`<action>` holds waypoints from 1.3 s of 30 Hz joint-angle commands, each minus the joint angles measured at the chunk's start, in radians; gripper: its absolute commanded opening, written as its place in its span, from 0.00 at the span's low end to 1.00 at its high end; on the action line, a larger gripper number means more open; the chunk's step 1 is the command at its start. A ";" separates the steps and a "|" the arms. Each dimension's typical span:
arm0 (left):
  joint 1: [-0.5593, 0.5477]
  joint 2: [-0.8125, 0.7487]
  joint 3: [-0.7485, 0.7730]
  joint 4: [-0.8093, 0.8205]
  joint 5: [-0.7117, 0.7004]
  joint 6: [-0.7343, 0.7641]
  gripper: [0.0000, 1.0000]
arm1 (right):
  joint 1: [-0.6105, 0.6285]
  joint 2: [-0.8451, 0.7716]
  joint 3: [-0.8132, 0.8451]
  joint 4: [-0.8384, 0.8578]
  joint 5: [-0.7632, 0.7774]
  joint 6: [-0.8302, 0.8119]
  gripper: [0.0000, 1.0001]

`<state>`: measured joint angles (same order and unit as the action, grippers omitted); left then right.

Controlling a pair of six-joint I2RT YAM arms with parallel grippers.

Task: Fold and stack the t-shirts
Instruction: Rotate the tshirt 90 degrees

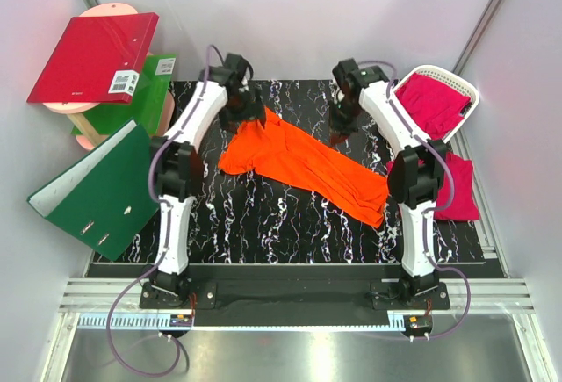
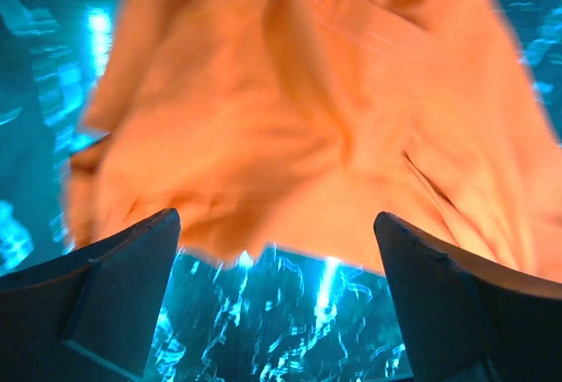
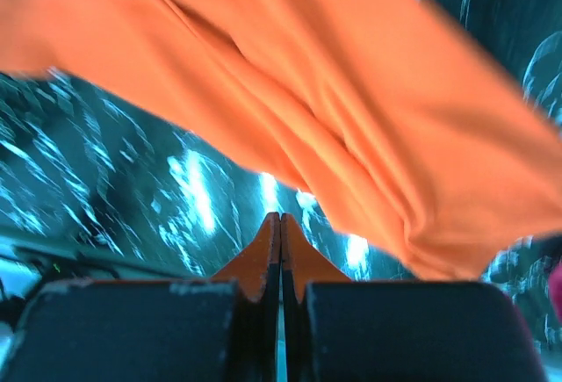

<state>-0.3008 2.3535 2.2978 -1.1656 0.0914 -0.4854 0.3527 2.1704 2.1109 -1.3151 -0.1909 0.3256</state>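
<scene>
The orange t-shirt (image 1: 303, 164) lies rumpled and slanted across the black marbled mat (image 1: 263, 224), from back left to front right. My left gripper (image 1: 239, 123) hangs over its back left end; in the left wrist view it (image 2: 277, 221) is open and empty, with the shirt (image 2: 299, 118) just ahead of the fingers. My right gripper (image 1: 341, 133) is beside the shirt's back edge; in the right wrist view it (image 3: 281, 219) is shut, and a strip of mat separates it from the shirt (image 3: 351, 110). One magenta-pink t-shirt (image 1: 433, 101) lies in the basket. Another (image 1: 458, 187) lies at the mat's right edge.
The white lattice basket (image 1: 472, 105) stands tilted at the back right. A red binder (image 1: 92, 57) rests on a wooden spool at the back left, with a green binder (image 1: 140, 97) under it. An open green binder (image 1: 97, 191) leans at the left edge.
</scene>
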 commanded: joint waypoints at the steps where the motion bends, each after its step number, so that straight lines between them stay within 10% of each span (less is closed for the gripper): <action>1: 0.023 -0.210 -0.120 0.024 -0.036 0.056 0.74 | -0.003 0.078 0.167 0.040 0.015 0.012 0.00; 2: 0.023 -0.224 -0.158 0.024 -0.004 0.060 0.26 | -0.003 0.142 0.232 0.045 -0.011 0.013 0.00; 3: 0.019 -0.246 -0.193 0.024 0.002 0.061 0.00 | -0.003 0.175 0.268 0.043 -0.019 0.013 0.00; 11: -0.006 -0.307 -0.465 0.049 0.047 0.036 0.00 | -0.001 0.508 0.625 0.089 -0.168 0.046 0.00; 23: -0.006 -0.413 -0.595 0.038 0.057 0.062 0.00 | 0.043 0.583 0.627 0.465 -0.280 0.133 0.00; 39: -0.006 -0.503 -0.687 0.026 0.051 0.064 0.00 | 0.075 0.664 0.621 0.502 -0.124 0.188 0.00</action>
<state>-0.3088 1.9236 1.6238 -1.1374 0.1272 -0.4263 0.4191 2.8346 2.7136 -0.8265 -0.4484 0.5018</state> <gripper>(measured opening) 0.005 0.009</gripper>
